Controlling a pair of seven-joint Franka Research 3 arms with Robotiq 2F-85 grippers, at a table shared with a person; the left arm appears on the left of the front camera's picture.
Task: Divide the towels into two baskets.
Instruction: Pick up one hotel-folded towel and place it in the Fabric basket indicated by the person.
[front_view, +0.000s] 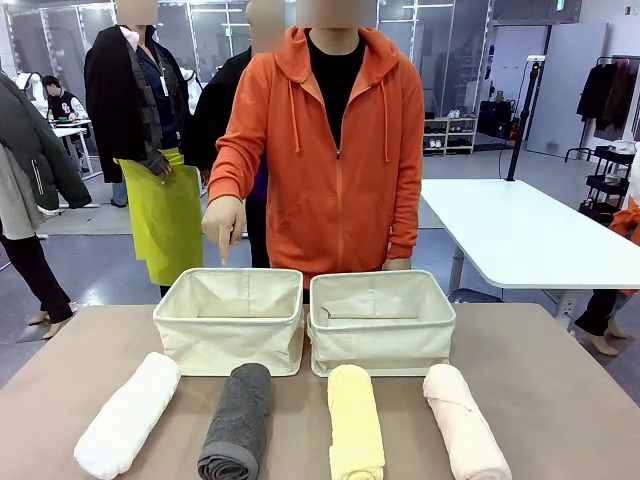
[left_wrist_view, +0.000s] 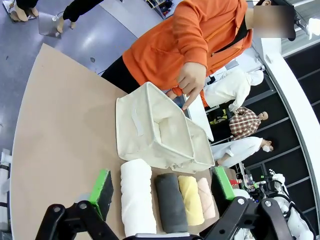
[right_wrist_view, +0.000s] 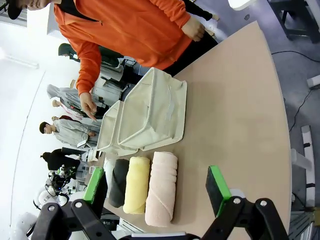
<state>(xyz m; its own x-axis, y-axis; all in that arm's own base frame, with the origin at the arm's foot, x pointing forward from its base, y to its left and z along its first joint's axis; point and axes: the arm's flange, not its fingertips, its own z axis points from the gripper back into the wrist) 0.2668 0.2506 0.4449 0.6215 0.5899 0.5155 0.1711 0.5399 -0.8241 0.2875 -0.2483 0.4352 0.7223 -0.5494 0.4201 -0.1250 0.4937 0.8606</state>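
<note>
My left gripper (left_wrist_view: 162, 186) has its jaws wide apart and grips nothing. It hangs above the near left part of the table (front_view: 560, 400), out to the left of the white towel (front_view: 127, 414). My right gripper (right_wrist_view: 156, 187) is just as wide apart and also free, hanging over the near right part, out to the right of the pale pink towel (front_view: 465, 420).

All four towels lie rolled on the table in a row, each running near to far. From left to right they are white, dark grey, pale yellow towel (front_view: 355, 422), and pink. The white one angles off to the left.

Just past their far ends, the left basket (front_view: 228, 320) and the right basket (front_view: 380, 335) stand upright, just beside each other. The grey and yellow rolls reach right up to the front walls.

At the far side stands a person in an orange hoodie (front_view: 335, 150). One hand (front_view: 224, 220) points a finger down over the left basket's far rim.
</note>
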